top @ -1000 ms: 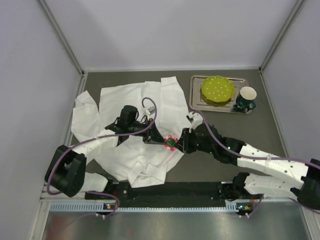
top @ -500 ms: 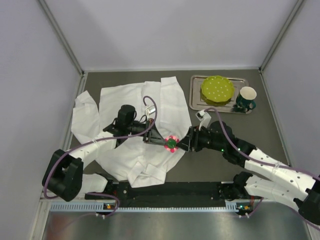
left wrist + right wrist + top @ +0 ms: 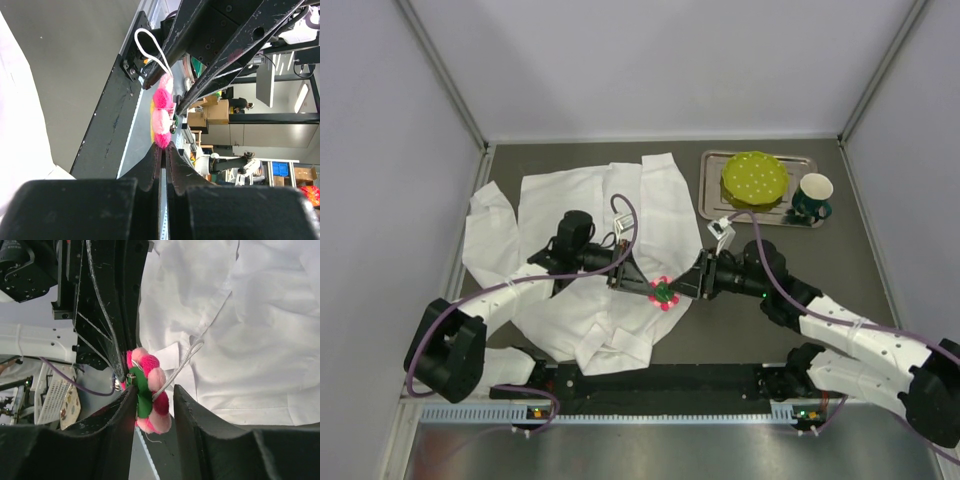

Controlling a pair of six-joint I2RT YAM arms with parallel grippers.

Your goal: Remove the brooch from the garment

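The brooch (image 3: 663, 293), pink-red petals on a green backing, hangs at the lower right edge of the white garment (image 3: 580, 215), between both grippers. My left gripper (image 3: 646, 285) comes from the left. In the left wrist view it (image 3: 163, 145) is shut, pinching the brooch's (image 3: 162, 115) edge at the tips. My right gripper (image 3: 686, 288) comes from the right. In the right wrist view it (image 3: 155, 390) is open around the brooch (image 3: 149, 390), with the left finger (image 3: 125, 415) against the backing and a gap at the right one. A white cord loop (image 3: 182, 365) hangs from the brooch.
A metal tray (image 3: 712, 195) at the back right holds a yellow-green dotted dome (image 3: 754, 180), and a green cup (image 3: 812, 197) stands at its right end. The black base rail (image 3: 670, 380) runs along the near edge. Enclosure walls stand on both sides.
The right arm's wrist has turned. The left gripper and the brooch have shifted slightly right and nearer.
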